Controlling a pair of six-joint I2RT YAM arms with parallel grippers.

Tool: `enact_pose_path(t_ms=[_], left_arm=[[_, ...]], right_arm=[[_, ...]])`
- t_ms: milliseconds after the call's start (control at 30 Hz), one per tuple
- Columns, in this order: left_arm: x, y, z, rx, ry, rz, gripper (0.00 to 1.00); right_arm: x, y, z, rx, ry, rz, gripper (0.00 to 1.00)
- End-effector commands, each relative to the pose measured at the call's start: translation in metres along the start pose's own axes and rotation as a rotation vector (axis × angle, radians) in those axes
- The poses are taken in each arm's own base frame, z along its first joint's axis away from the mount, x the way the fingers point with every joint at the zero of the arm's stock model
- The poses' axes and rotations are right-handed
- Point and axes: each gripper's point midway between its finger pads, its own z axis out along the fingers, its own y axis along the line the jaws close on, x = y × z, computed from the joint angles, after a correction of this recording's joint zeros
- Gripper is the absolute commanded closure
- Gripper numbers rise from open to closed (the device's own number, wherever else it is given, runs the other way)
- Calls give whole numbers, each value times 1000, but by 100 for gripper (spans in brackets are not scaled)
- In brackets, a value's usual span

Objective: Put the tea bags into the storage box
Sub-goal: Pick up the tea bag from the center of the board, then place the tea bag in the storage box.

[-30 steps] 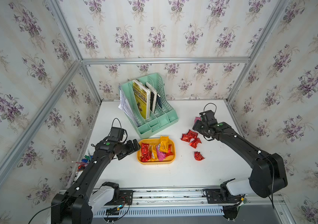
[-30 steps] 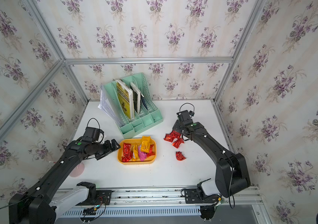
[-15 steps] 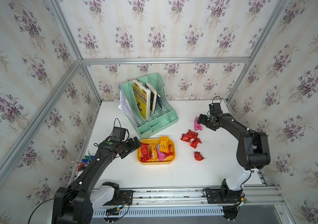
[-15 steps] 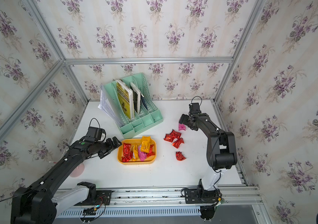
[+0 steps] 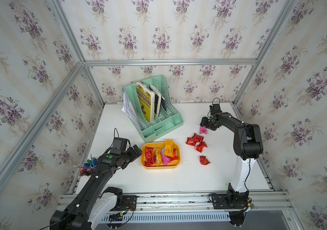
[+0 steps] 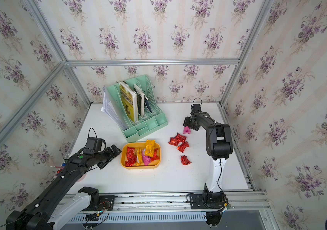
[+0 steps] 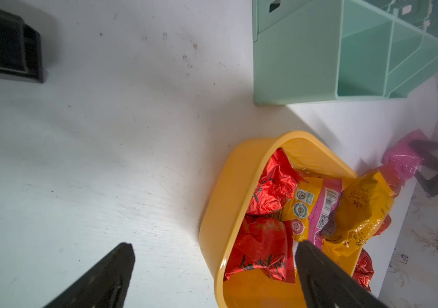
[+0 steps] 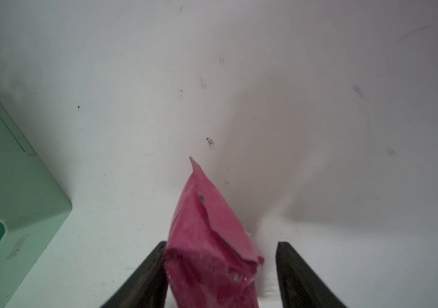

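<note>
Tea bags [image 5: 196,139] beside storage box [image 5: 159,167], file rack [image 5: 169,123] behind

You face: walls [image 5: 158,29] in purple-flower wallpaper | aluminium frame [image 5: 168,62] along the corners | white surface [image 5: 178,179] lower centre, evenly lit

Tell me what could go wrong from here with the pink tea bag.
The pink tea bag sits against one finger of the right gripper, with a gap to the other; closing may pinch only an edge and drop it.
The yellow tray is heaped, one orange bag overhanging its rim; another may slide off.
</note>
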Motion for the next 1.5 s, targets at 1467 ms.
enact_pose_path(t_ms=[1467], left_arm=[[26,-16,-32,63,189,273,1]], right_arm=[[228,210,-101,-174,-5,-298,70]])
